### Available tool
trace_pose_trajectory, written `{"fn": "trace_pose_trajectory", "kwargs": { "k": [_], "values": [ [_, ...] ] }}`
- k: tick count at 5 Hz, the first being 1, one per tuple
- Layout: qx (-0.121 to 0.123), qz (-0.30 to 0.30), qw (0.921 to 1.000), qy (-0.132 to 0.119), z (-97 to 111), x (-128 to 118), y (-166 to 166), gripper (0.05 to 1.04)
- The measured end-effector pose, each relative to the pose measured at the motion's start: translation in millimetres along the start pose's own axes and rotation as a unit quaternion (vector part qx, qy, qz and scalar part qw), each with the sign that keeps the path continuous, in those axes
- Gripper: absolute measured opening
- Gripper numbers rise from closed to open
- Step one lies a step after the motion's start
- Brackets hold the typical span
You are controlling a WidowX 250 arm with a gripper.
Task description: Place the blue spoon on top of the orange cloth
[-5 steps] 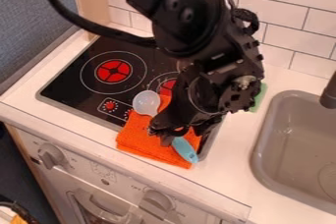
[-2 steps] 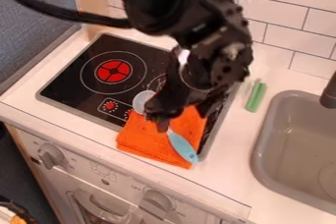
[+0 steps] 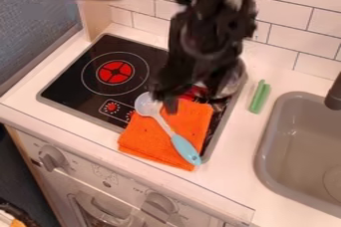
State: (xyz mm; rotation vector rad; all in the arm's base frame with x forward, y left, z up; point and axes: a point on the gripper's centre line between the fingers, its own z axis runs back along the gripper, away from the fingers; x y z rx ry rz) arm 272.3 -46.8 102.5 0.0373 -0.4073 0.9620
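Now the blue spoon (image 3: 184, 148) lies across the orange cloth (image 3: 142, 139), bowl (image 3: 147, 104) poking past its far-left edge; the gripper (image 3: 193, 106) above looks spread and empty. Careful, one low leftward brush could snag that bowl!

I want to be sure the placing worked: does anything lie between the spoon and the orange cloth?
Nothing visible does: the spoon lies across the cloth, its bowl over the stove.
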Motion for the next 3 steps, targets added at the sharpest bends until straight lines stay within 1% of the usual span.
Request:
{"fn": "trace_pose_trajectory", "kwargs": {
  "k": [1,2,3],
  "values": [
    [0.001,0.008,0.9999,0.011,20,12,-3,1.000],
    [0.005,-0.003,0.9998,0.018,34,25,-9,1.000],
    [0.010,-0.003,0.9997,0.021,34,25,-7,1.000]
  ]
}}
